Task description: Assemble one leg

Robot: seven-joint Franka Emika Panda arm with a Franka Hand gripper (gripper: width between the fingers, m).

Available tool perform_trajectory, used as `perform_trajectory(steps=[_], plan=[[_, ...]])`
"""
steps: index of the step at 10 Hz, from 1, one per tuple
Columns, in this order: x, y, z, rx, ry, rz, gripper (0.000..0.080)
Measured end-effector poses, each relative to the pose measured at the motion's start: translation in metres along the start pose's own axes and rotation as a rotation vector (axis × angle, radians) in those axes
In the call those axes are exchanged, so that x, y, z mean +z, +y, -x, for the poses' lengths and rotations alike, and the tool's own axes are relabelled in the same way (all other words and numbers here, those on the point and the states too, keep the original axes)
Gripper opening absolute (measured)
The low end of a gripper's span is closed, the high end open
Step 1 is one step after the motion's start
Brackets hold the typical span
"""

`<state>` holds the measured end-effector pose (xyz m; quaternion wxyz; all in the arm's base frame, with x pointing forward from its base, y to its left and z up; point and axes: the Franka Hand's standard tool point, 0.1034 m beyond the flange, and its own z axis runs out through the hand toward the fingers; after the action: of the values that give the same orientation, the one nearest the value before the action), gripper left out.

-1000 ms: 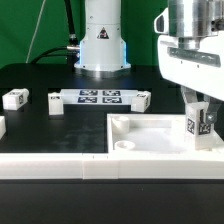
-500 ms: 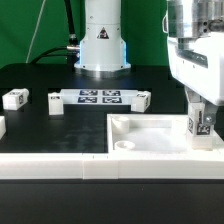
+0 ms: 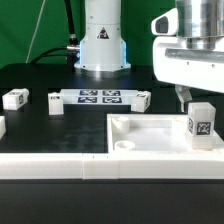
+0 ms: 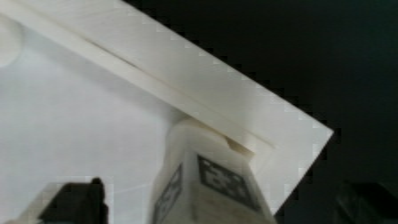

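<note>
1. Landmark is the tray [image 3: 150, 134]: big white square part with a raised rim, lying flat on the black table [image 3: 40, 125].
2. Well to the exterior view's left of the tray, a small white block [image 3: 15, 98] with a dark tag sits on the table.
3. Between that block and the tray, further back, a second small tagged block [image 3: 56, 102] sits just beside the end of the marker board [image 3: 100, 97].
4. The marker board lies flat behind the tray, toward the robot base [image 3: 102, 35], tags facing up.
5. A third small tagged block [image 3: 142, 98] sits at the board's other end, behind the tray's back rim.
6. A round hole [image 3: 124, 144] shows in the tray's front corner on the exterior view's left.
7. The leg [image 3: 202, 124] stands upright in the tray at its front corner on the exterior view's right, tag facing the camera. In the wrist view the leg [image 4: 215, 180] stands right at the corner where the rims meet.
8. The gripper [image 3: 185, 96] is above the tray, just above the leg, apart from it. Nothing is in its grasp.
9. Two dark fingertips show in the wrist view, one on each side of the leg, not touching it. Finger spread: wide open.
</note>
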<state>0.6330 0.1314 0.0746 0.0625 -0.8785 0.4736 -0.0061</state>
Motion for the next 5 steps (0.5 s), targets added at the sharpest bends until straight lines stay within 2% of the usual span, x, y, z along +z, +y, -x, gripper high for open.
perform_trajectory(steps=[5], plan=[[-0.0005,0.0011,-0.0037,-0.624,0.021,0.021,0.0648]])
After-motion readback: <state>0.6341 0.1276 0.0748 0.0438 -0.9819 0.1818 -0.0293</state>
